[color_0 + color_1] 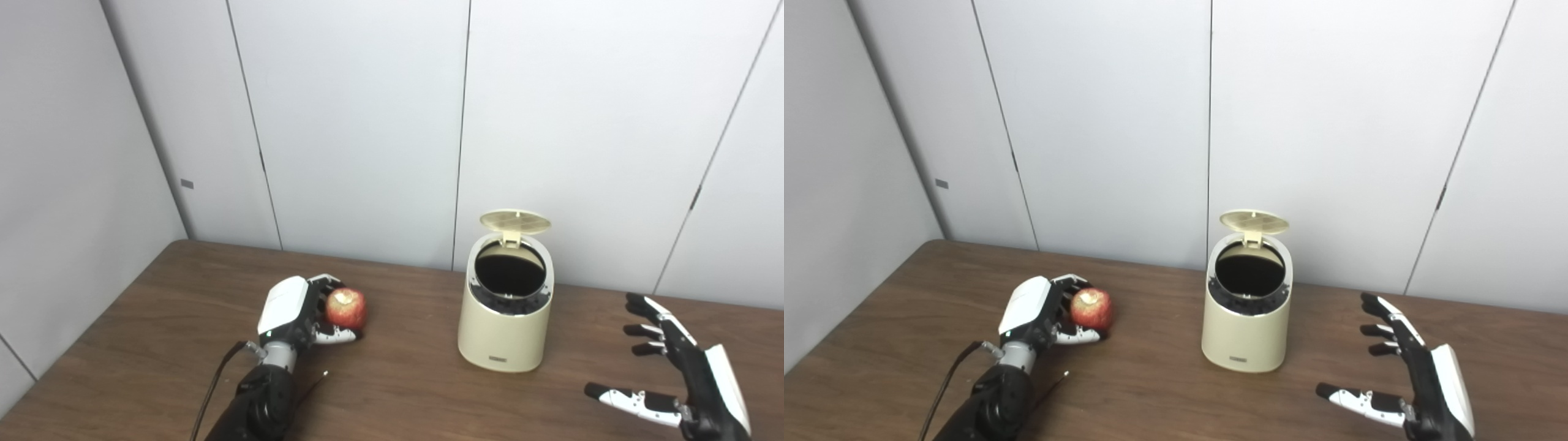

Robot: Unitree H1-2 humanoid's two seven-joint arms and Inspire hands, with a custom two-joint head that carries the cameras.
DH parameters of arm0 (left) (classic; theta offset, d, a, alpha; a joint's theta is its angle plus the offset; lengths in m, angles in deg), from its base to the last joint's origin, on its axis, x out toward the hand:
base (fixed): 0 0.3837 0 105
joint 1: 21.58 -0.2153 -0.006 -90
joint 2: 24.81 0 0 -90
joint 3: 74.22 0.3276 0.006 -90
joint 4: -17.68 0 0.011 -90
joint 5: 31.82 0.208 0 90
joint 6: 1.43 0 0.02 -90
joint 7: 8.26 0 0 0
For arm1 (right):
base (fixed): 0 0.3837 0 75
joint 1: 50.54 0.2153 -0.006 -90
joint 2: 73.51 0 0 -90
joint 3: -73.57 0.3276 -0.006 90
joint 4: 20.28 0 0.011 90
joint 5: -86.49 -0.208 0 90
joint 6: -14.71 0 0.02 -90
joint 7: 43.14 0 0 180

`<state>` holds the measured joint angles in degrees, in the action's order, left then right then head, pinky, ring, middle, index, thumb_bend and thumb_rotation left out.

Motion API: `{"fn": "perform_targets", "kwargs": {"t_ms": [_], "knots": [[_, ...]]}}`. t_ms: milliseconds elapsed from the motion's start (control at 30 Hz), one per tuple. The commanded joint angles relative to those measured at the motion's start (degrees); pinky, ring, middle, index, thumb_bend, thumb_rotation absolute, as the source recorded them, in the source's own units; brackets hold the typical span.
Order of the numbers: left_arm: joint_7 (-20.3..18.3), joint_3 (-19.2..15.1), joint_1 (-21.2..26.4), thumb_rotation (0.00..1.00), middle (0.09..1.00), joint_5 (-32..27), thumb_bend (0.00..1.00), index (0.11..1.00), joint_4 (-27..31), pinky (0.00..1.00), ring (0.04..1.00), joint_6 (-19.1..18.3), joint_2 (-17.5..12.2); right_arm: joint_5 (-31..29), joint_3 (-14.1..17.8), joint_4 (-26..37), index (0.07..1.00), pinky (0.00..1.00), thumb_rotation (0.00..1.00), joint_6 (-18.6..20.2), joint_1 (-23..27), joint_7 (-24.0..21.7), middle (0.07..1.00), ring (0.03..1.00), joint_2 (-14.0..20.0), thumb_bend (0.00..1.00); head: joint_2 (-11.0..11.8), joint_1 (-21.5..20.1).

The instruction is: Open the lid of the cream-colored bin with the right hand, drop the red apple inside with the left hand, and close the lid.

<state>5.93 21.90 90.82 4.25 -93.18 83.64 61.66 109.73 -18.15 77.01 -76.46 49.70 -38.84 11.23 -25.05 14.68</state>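
The cream-colored bin (506,331) stands upright on the table, right of centre. Its round lid (514,222) is tipped up and back on its hinge, and the dark inside shows. A red apple (346,308) sits at table level to the bin's left. My left hand (298,315) is wrapped around it, fingers behind and thumb in front. My right hand (670,367) is at the lower right, to the right of the bin and apart from it, fingers and thumb spread, holding nothing.
The brown wooden table (404,380) runs back to grey wall panels (355,122) close behind the bin. A thin cable (211,386) trails along my left forearm. The table's left edge slants away at the far left.
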Motion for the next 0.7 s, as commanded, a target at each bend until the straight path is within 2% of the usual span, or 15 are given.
{"fn": "perform_targets", "kwargs": {"t_ms": [0, 233, 400, 667], "knots": [[0.7, 0.5, 1.3, 0.01, 0.477, 0.5, 0.55, 0.530, -0.2, 0.42, 0.475, 0.9, -1.0, -0.4, 0.1, 2.2, 0.829, 0.60, 0.02, -1.0, 1.4, 0.3, 0.827, 0.725, -0.2, 0.78, -0.1, 0.0], [0.5, 0.9, 1.4, 0.00, 0.464, 0.3, 0.52, 0.508, 0.0, 0.37, 0.448, 0.6, -1.2, 0.1, -0.1, 2.5, 0.827, 0.60, 0.02, -0.5, 1.5, 0.3, 0.824, 0.723, -0.5, 0.78, -0.1, -0.2], [0.4, 1.0, 1.3, 0.00, 0.473, 0.3, 0.52, 0.502, 0.3, 0.41, 0.477, 0.5, -1.2, -0.1, -0.3, 2.6, 0.828, 0.60, 0.00, -0.2, 1.5, 0.1, 0.829, 0.723, -0.6, 0.77, -0.1, -0.5], [0.8, 1.0, 0.8, 0.00, 0.469, 1.1, 0.52, 0.505, 3.7, 0.44, 0.488, -0.3, -0.8, 0.2, -0.5, 2.0, 0.830, 0.60, 0.06, -0.7, 1.5, 0.5, 0.830, 0.718, -0.8, 0.78, 0.3, -1.3]]}}
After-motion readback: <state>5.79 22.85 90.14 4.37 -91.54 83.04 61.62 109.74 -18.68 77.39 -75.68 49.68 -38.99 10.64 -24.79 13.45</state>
